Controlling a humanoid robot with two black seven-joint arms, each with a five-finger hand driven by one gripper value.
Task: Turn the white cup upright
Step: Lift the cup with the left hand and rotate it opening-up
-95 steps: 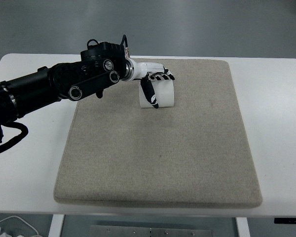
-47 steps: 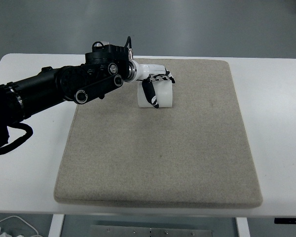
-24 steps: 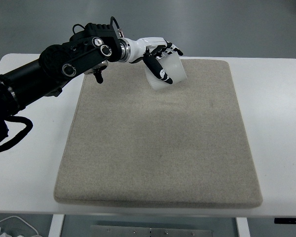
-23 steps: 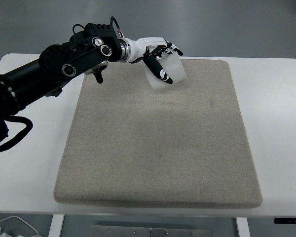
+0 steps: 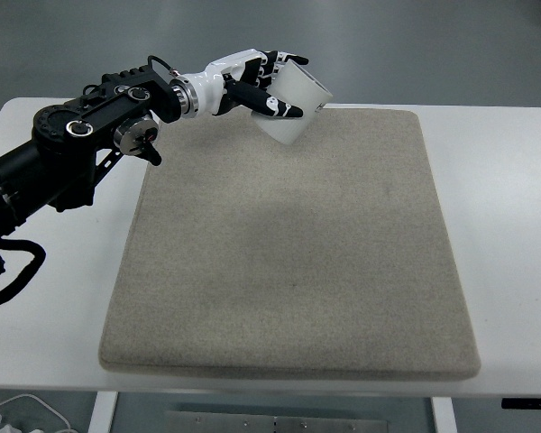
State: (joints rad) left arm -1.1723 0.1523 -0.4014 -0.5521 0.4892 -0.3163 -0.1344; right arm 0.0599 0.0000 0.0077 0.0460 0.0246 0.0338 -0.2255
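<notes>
The white cup (image 5: 295, 102) is held in the air above the far edge of the beige mat (image 5: 288, 244), tilted on its side with its open end pointing up and to the right. My left hand (image 5: 272, 86) is shut on it, thumb across the near side and the other fingers over the top. The black left arm (image 5: 90, 135) reaches in from the left edge. The cup's mouth shows only narrowly from this angle.
The mat lies on a white table (image 5: 509, 225) whose bare margins show left and right. Grey floor lies beyond the far edge. A white cable (image 5: 18, 415) shows at the bottom left below the table.
The left hand has lifted the cup off the mat, carried it up toward the far edge and rotated it, so the cup now tilts further over.
</notes>
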